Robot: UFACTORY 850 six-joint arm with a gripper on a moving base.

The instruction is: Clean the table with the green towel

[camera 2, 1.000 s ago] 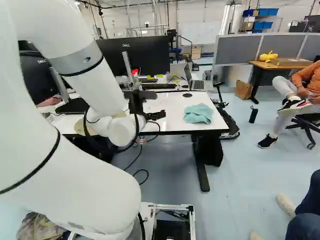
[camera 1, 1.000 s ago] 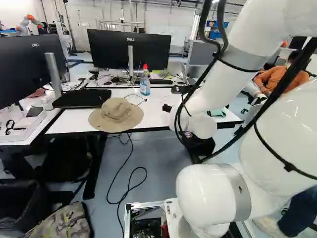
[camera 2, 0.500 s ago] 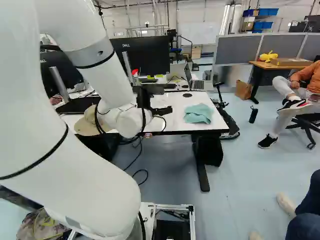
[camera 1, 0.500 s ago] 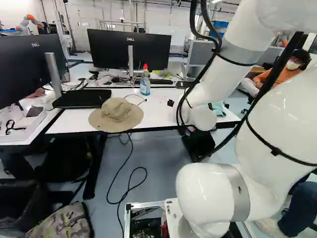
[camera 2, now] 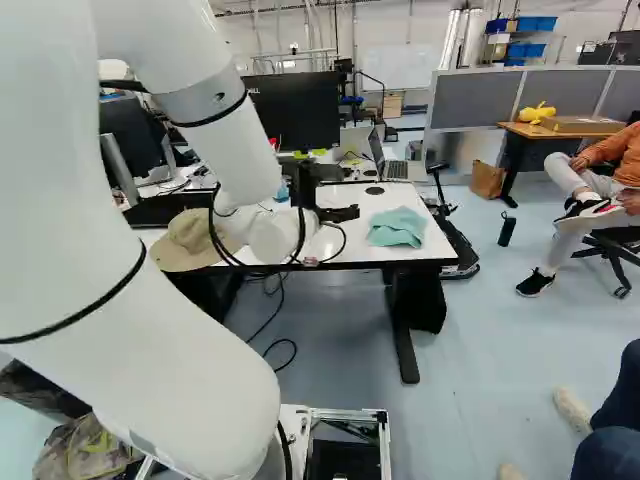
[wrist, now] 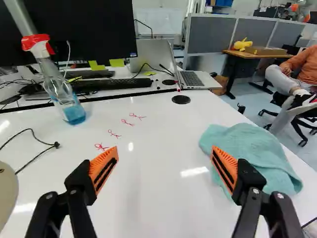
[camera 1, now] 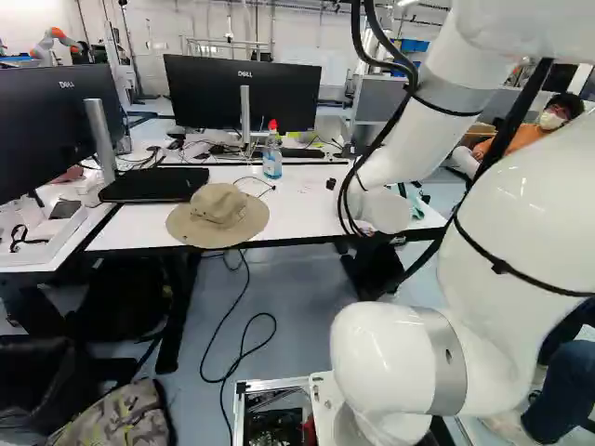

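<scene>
Our hand (wrist: 164, 161) was wide over the counter (wrist: 148, 208), the green towel (wrist: 247, 148) lying ahead and to its right, so we needed to centre above the cloth before lowering and closing.

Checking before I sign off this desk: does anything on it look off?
Yes: a row of red scribbles on the white tabletop, between the spray bottle and the green towel. They look like stray pen marks on an otherwise plain surface.
</scene>
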